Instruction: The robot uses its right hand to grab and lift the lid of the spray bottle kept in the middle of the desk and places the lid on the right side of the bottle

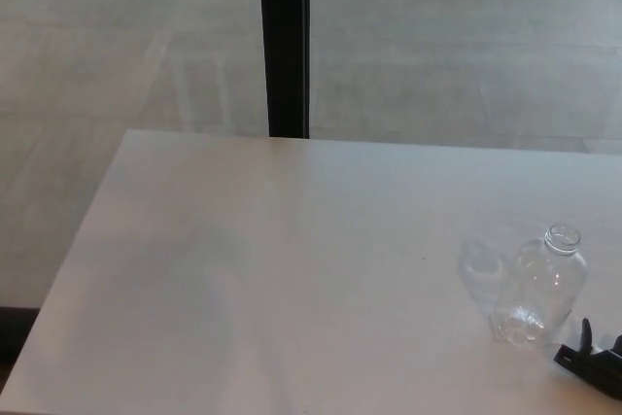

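The clear bottle [542,284] stands on the tabletop [292,269], its top open. The right hand [593,364] sits low, just right of the bottle; I cannot tell if it holds anything.

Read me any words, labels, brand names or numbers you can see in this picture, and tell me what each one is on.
None: no readable text shows anywhere in the head view.
Clear bottle: transparent, no label, print or number visible on it.
White desk: plain surface, no markings.
Right hand: black, only a small part at the picture's edge, no lettering visible.
Black post and floor behind the desk: no signs.
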